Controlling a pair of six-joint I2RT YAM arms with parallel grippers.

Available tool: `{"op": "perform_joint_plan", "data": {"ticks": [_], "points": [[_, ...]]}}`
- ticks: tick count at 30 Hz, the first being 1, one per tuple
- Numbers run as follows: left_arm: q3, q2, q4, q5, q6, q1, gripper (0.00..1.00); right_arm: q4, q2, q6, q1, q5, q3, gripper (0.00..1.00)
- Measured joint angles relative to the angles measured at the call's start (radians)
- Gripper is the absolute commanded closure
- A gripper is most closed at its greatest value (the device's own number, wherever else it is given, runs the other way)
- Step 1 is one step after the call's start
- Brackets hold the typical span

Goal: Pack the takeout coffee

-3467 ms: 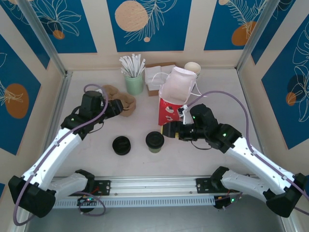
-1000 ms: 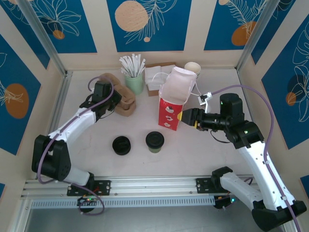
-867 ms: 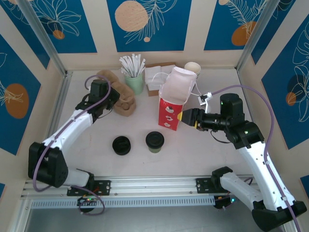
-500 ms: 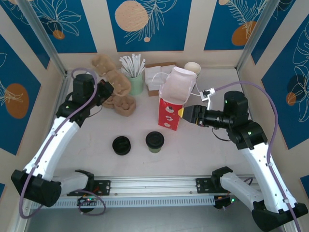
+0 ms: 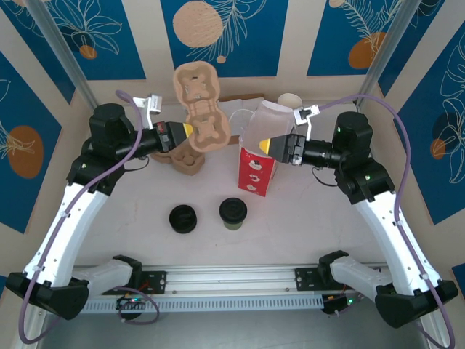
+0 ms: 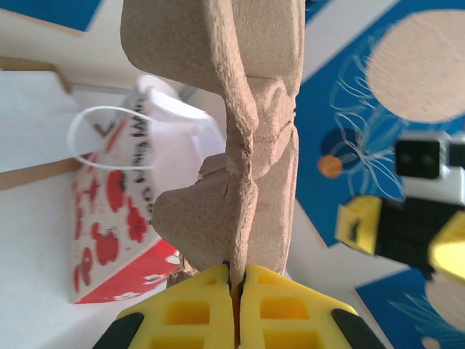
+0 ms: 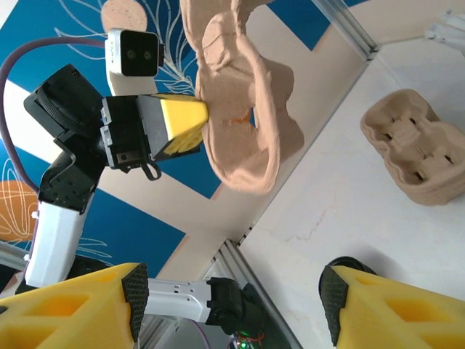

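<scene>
Blue-patterned walls [image 5: 109, 36] are framing the worktop [image 5: 305, 233]: left hand [image 5: 189, 131] clamping a cup carrier [image 5: 197, 98] aloft, right hand [image 5: 270, 145] gaping empty, takeout coffee [image 5: 233, 211] sitting unbagged.

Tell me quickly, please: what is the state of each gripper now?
Left gripper: closed on the cardboard cup carrier.
Right gripper: open, holding nothing.

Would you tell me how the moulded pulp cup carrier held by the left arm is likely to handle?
Probably stiff and light: the cup carrier sticks straight out from the left gripper, pinched only at one edge, without sagging. Its rough fibre surface likely resists slipping. That thin pinched rim might crush under a hard squeeze.
</scene>
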Motion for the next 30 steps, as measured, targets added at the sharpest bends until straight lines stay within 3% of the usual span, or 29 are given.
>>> {"op": "perform_joint_plan", "data": {"ticks": [5, 12, 30], "points": [[-0.002, -0.006, 0.071, 0.111, 0.001, -0.026, 0.93, 0.024, 0.028, -0.028, 0.031, -0.011, 0.036, 0.36], [-0.002, -0.004, 0.103, 0.185, 0.012, -0.074, 0.94, 0.033, 0.048, -0.060, 0.056, -0.022, 0.060, 0.37], [0.016, 0.058, 0.113, 0.201, 0.023, -0.118, 0.95, 0.032, 0.083, -0.109, 0.088, -0.056, 0.080, 0.57]]}}
